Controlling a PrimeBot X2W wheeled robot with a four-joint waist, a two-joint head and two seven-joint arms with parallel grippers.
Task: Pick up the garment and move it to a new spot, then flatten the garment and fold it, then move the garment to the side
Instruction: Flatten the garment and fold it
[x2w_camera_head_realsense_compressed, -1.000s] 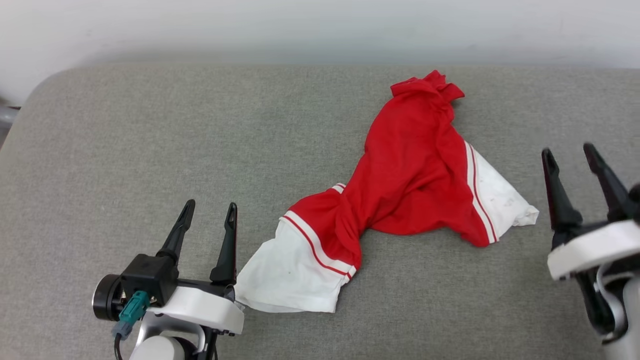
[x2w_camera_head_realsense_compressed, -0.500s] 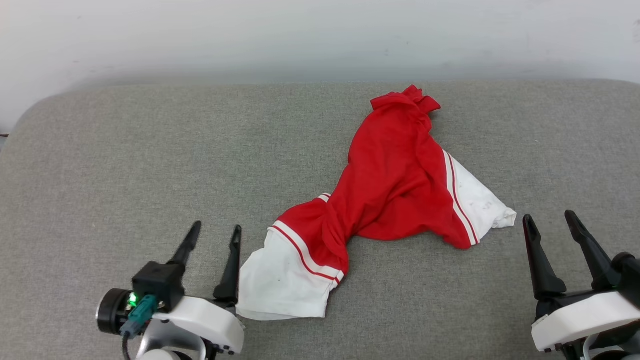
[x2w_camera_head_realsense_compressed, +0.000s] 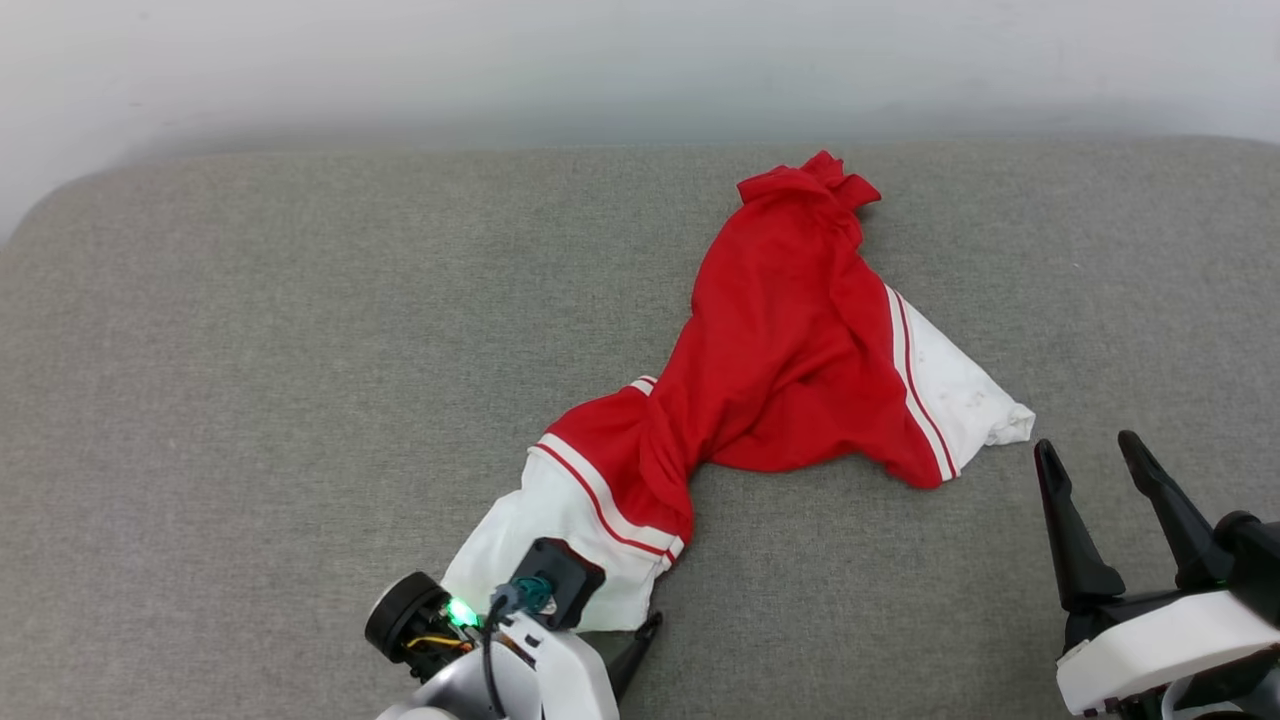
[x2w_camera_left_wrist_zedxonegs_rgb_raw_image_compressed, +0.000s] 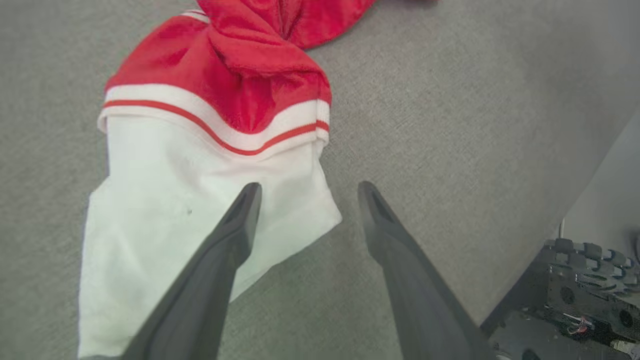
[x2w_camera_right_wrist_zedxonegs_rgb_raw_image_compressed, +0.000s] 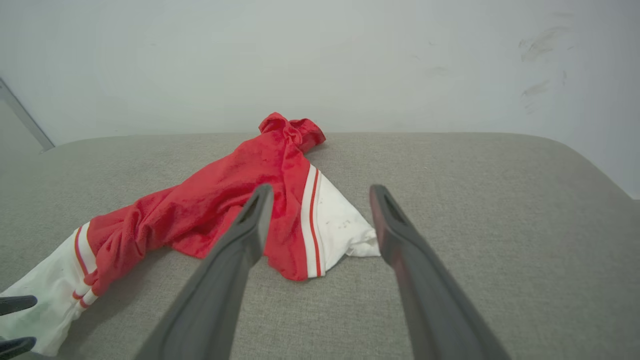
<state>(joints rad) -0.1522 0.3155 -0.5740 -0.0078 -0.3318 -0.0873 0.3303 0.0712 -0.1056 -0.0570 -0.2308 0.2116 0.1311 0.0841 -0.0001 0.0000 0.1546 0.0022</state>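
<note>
In the head view my left gripper (x2w_camera_left_wrist_zedxonegs_rgb_raw_image_compressed: 305, 187) is mostly hidden under its own wrist housing (x2w_camera_head_realsense_compressed: 545, 590). Its wrist view shows the fingers spread wide and empty, one over the near white sleeve (x2w_camera_left_wrist_zedxonegs_rgb_raw_image_compressed: 200, 200), one over bare grey cushion (x2w_camera_head_realsense_compressed: 250, 350). The garment (x2w_camera_head_realsense_compressed: 790, 360) lies twisted right of the cushion's middle, running from near the far edge toward the near edge. My right gripper (x2w_camera_head_realsense_compressed: 1088, 447), open and empty, sits just beside the other sleeve (x2w_camera_head_realsense_compressed: 960, 400), not touching.

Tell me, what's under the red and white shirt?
The shirt lies crumpled on the grey cushion, which shows all around it. Whatever else might be beneath is covered by the cloth, so I cannot tell.
</note>
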